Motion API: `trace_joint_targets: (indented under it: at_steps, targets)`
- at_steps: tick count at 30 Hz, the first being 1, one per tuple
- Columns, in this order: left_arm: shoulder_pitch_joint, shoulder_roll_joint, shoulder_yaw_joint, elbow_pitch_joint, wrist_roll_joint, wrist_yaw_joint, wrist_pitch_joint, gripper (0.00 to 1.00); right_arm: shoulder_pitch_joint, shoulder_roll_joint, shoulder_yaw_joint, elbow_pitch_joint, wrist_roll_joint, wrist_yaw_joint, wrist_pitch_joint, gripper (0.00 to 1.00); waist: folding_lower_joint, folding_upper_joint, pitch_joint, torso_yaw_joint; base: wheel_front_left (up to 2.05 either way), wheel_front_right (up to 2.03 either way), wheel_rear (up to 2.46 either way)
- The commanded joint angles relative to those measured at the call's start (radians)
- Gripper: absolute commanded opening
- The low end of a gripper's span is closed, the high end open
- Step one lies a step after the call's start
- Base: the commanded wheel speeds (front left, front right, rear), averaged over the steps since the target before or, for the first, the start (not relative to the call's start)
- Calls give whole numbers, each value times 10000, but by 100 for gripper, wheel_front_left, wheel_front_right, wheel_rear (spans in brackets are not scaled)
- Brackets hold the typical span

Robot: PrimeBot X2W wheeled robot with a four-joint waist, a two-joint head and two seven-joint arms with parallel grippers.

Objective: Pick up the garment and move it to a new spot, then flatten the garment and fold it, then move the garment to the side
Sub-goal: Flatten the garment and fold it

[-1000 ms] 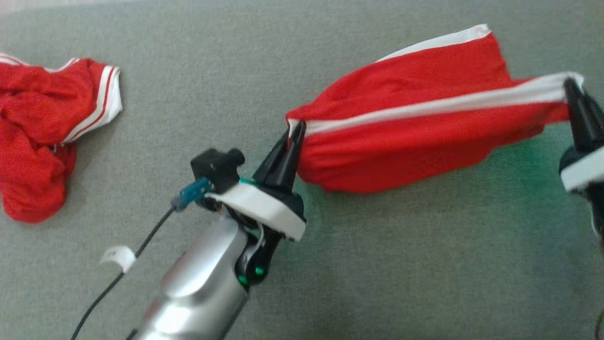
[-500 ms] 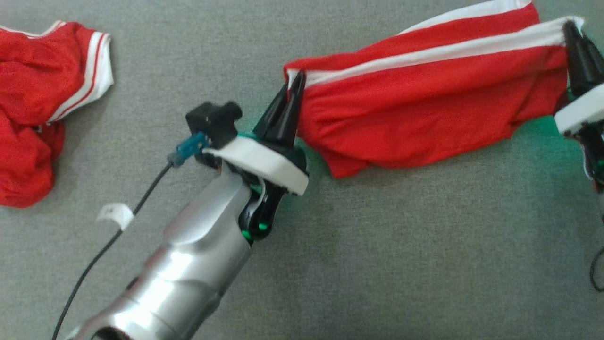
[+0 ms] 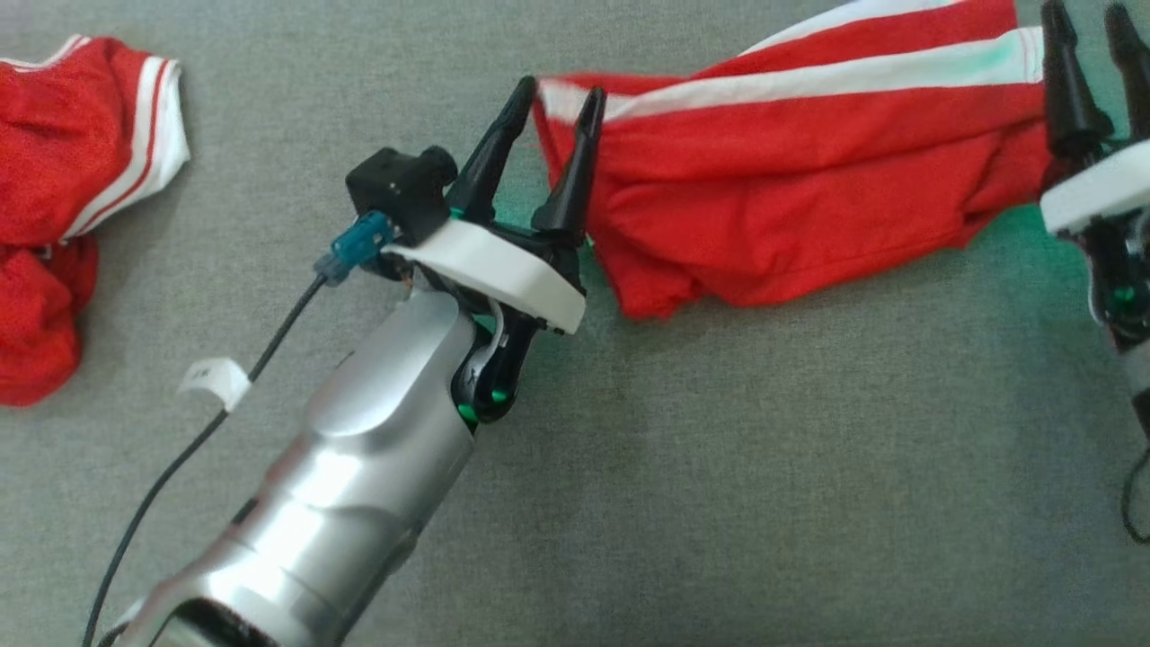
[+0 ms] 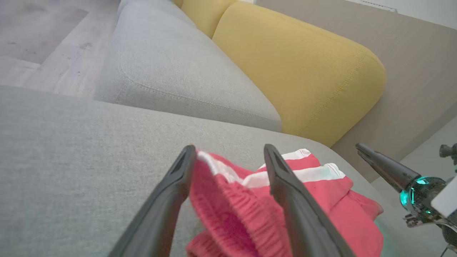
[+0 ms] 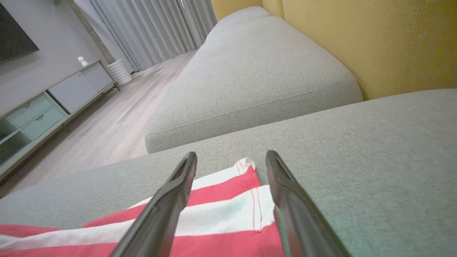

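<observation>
The garment (image 3: 809, 198), red with white stripes, lies stretched across the grey seat cushion (image 3: 719, 467). My left gripper (image 3: 560, 90) stands open at its left end, one finger on each side of the white-edged corner. In the left wrist view the red cloth (image 4: 228, 200) rises between the spread fingers of the left gripper (image 4: 229, 148), leaning on the left one. My right gripper (image 3: 1085, 11) is open at the garment's right end. In the right wrist view the striped hem (image 5: 221, 217) lies flat between the parted fingers of the right gripper (image 5: 231, 154).
A second red garment (image 3: 63, 207) with white trim lies crumpled at the far left of the cushion. Yellow back cushions (image 4: 303, 71) and another grey seat cushion (image 5: 250, 78) lie beyond. A black cable (image 3: 180, 458) trails from my left wrist.
Both grippers have opened and let go of the garment's two ends; the garment now rests on the cushion. The head camera has shifted, so everything sits higher in its view.
</observation>
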Motion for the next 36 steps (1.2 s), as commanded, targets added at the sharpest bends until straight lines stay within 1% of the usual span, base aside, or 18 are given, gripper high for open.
trace_joint_targets:
  at_steps: [1,4,9,12,15,20,21,24,26,27,29,30,31,36]
  targets:
    - [38,77,322,-340,128,89,-95,100,281,-289,102,-222,93,65,-131,100,0,0,-105,28,0,0,0]
    - [559,76,785,-777,1028,526,-96,100,808,-507,262,-218,459,65,-296,100,0,0,-343,71,0,0,0]
    - [2004,76,1694,-2224,3147,1410,-96,100,1449,-666,295,232,922,65,-395,100,0,0,-709,249,0,0,0]
    - [3006,76,1923,-3156,4099,1649,-96,100,1466,-639,272,674,1041,65,-396,100,0,0,-868,489,0,0,0]
    - [3836,76,2101,-4075,4893,1989,-96,100,1293,-611,239,1305,1051,65,-307,100,0,0,-964,817,0,0,0]
    - [4789,76,2149,-5456,5930,2487,-96,100,848,-582,129,2734,954,65,-111,100,0,0,-1011,1414,0,0,0]
    - [5074,76,2113,-5891,6189,2651,-97,100,691,-517,82,3254,985,65,-32,100,0,0,-1020,1633,0,0,0]
    - [5447,76,2078,-6391,6555,2869,-97,100,547,-411,78,3943,1026,65,120,100,0,0,-1066,1877,0,0,0]
    - [5673,76,2054,-6600,6697,2941,-97,100,526,-320,168,4241,1050,65,281,100,0,0,-1109,1995,0,0,0]
    - [5775,76,2056,-6674,6744,2971,-97,100,542,-247,213,4323,1105,65,395,93,0,0,-1138,2030,0,0,0]
    - [5972,76,2074,-6775,6776,3026,-97,100,584,-138,296,4410,1198,65,518,41,0,0,-1196,2049,0,0,0]
    - [6048,76,2087,-6803,6783,3045,-97,100,611,-104,349,4432,1221,65,532,2,0,0,-1230,2039,0,0,0]
    - [6116,76,2106,-6812,6782,3063,-97,100,644,-67,410,4442,1239,65,548,0,0,0,-1277,2010,0,0,0]
    - [6290,76,2222,-6824,6764,3098,-97,100,654,-127,633,4483,1100,65,120,0,0,0,-1475,1749,0,0,0]
